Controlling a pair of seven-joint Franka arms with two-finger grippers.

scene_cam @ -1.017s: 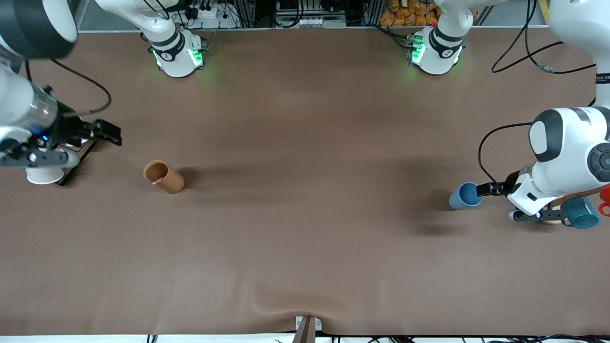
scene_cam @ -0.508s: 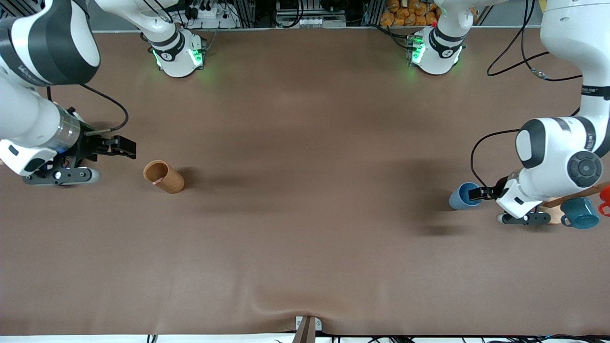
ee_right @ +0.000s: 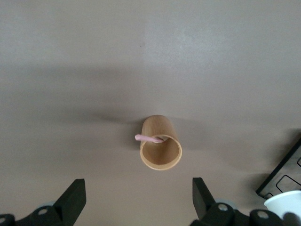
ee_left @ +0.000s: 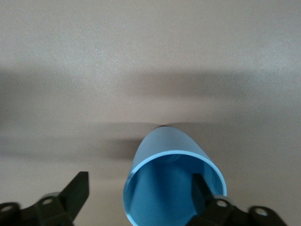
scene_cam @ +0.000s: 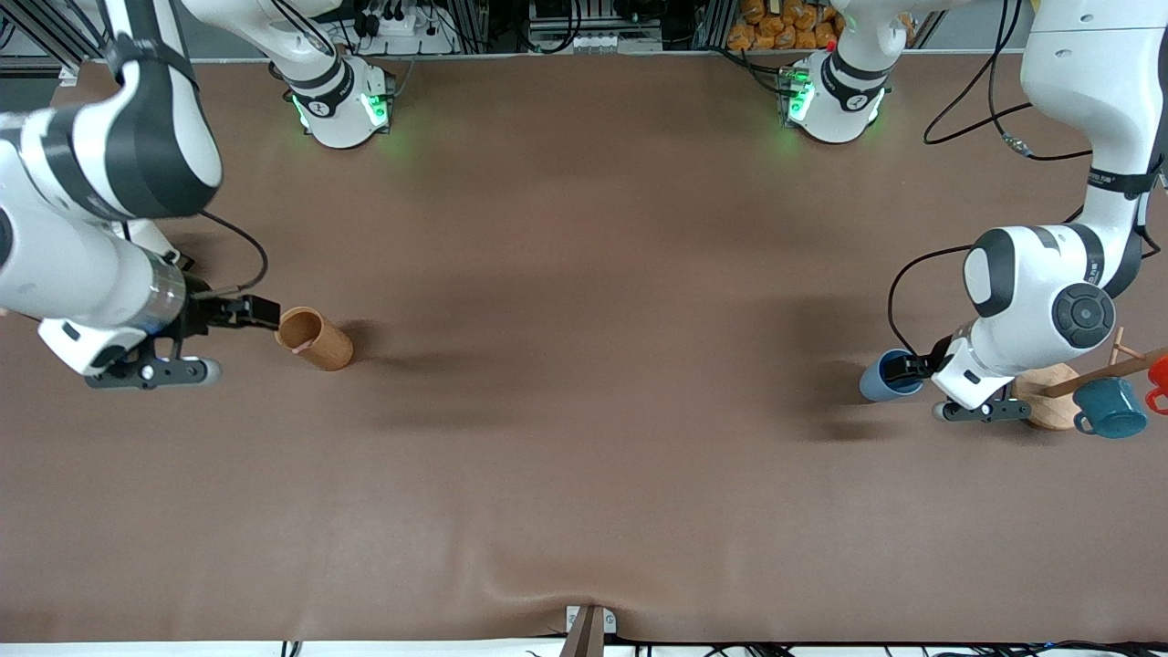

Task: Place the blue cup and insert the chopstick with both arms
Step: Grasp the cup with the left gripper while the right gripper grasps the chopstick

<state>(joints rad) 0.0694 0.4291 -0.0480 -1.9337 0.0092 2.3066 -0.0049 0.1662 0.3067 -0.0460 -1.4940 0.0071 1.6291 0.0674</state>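
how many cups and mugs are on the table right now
5: brown wooden cup and white cup toward the right arm's end; blue cup, teal mug and red mug toward the left arm's end. The arms may hide others.

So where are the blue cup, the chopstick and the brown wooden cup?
blue cup (ee_left: pixel 162 155): left wrist view, outer wall near the rim.
chopstick (ee_right: pixel 146 138): right wrist view, pink shaft sticking out over the rim.
brown wooden cup (scene_cam: pixel 326 345): front view, outer side wall.

Robotics lab, bench setup. You are looking at two white arm bases (scene_cam: pixel 339 108) with green status lights, bolted along one edge of a table (scene_cam: pixel 584 456) under a plain brown cover. Past that edge you see aluminium framing, power strips (scene_cam: pixel 401 23) and loose black cables (scene_cam: pixel 990 96).
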